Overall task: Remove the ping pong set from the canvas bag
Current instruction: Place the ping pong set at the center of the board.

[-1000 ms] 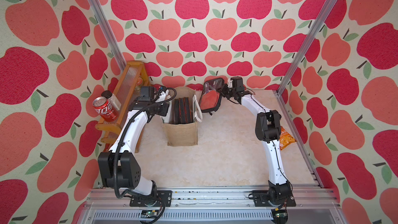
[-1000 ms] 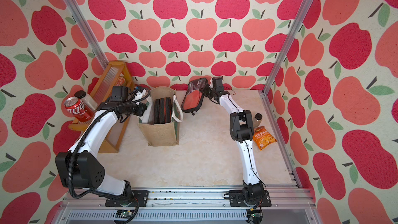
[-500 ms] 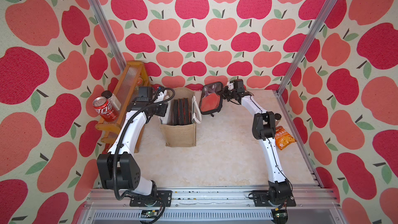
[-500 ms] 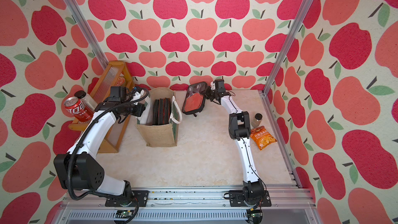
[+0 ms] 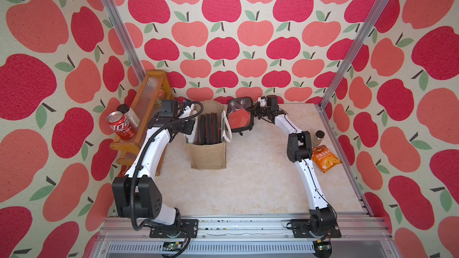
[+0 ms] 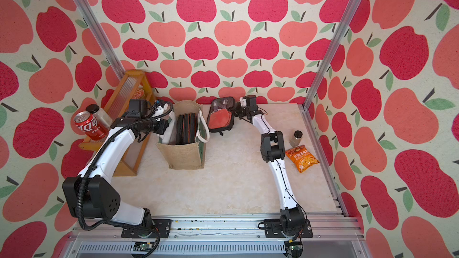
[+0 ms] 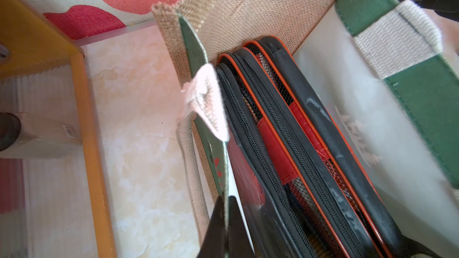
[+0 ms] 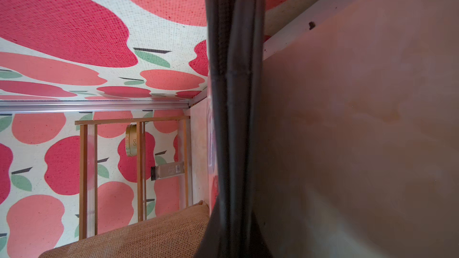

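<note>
The canvas bag [image 5: 208,155] [image 6: 185,156] stands upright at the table's middle back, with several black zip cases [image 7: 285,132] on edge inside it. My left gripper [image 5: 189,130] [image 6: 165,130] [image 7: 227,209] is shut on the bag's left green-and-white wall [image 7: 223,160]. Just right of the bag hangs the ping pong set [image 5: 239,119] [image 6: 219,120], a black-rimmed case with a red paddle showing through its clear face. It stands on edge close to the tabletop. My right gripper [image 5: 255,113] [image 6: 236,112] [image 8: 233,217] is shut on the set's right rim [image 8: 233,70].
A wooden rack [image 5: 146,110] stands against the left wall and carries a red cola can [image 5: 120,125] and a jar [image 5: 129,114]. An orange snack packet [image 5: 325,161] and a small jar [image 5: 318,137] lie by the right wall. The back wall is right behind the set.
My right gripper has lowered the ping pong set beside the bag, bringing it more upright and closer to the table. The left gripper has stayed on the bag's wall.
</note>
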